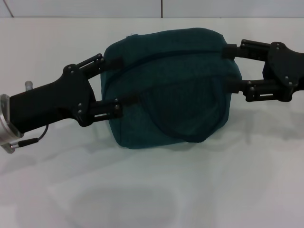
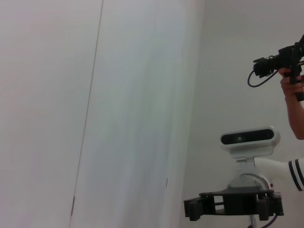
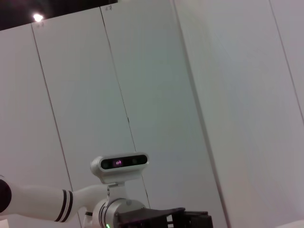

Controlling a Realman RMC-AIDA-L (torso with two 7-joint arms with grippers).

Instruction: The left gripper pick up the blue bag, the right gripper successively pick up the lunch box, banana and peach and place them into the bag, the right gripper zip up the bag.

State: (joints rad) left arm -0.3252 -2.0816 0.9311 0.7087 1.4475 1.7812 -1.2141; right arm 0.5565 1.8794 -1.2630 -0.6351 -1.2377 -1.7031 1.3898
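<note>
The blue bag (image 1: 171, 90) is bulging and closed, and lies on the table beneath my two grippers in the head view. My left gripper (image 1: 110, 84) is at the bag's left end, its two fingers set wide apart and above that end. My right gripper (image 1: 232, 67) is at the bag's right end, its fingers also wide apart and above it. The lunch box, banana and peach are out of sight. The wrist views show no bag.
The white table (image 1: 247, 190) lies below the bag, with a faint shadow at its front. The wrist views show white wall panels and the wrist camera (image 2: 248, 137) of the opposite arm. A person's arm holding a camera (image 2: 289, 71) is at the edge.
</note>
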